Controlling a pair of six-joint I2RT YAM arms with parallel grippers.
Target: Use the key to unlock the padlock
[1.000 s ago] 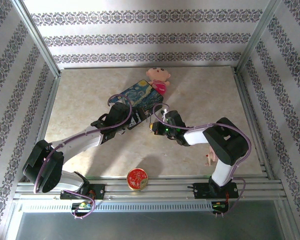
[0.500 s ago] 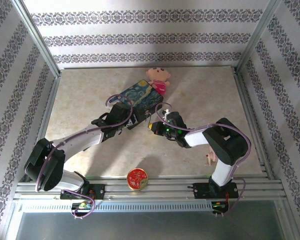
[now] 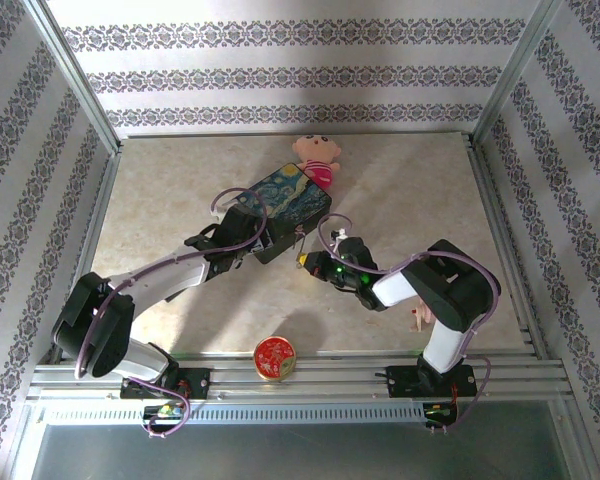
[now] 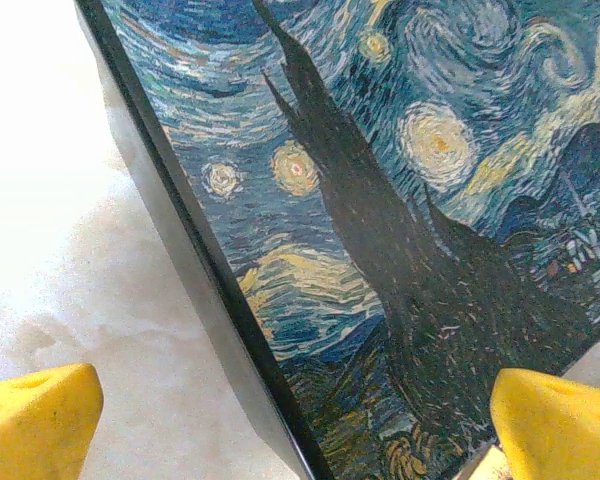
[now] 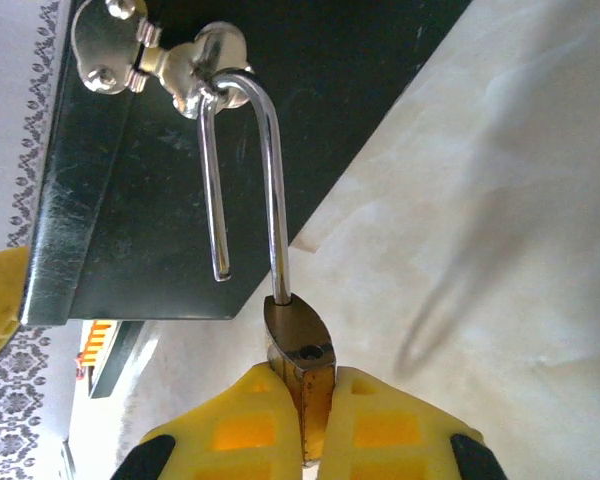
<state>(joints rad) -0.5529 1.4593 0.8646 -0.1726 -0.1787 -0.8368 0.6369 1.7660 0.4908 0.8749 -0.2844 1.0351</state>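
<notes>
The padlock (image 5: 300, 345), a small brass body with a thin silvery shackle (image 5: 270, 180), hangs from the hasp (image 5: 130, 55) on the dark side of the blue painted tin box (image 3: 285, 200). One end of the shackle stands free of the body. My right gripper (image 5: 302, 430) is shut on the padlock's body, just right of the box (image 3: 308, 260). My left gripper (image 4: 300, 430) is open wide over the near corner of the box lid (image 4: 400, 200). Its left fingertip (image 4: 35, 420) hangs over the table beside the box edge. The key is hidden.
A doll (image 3: 318, 158) in pink lies against the far corner of the box. The round red tin (image 3: 275, 358) sits at the near edge between the arm bases. A small pinkish object (image 3: 417, 318) lies beside the right arm. Patterned walls enclose the beige table (image 3: 410, 190).
My right gripper has drawn a little toward the near edge with the padlock. The box has turned slightly, and my left gripper has shifted a little with it.
</notes>
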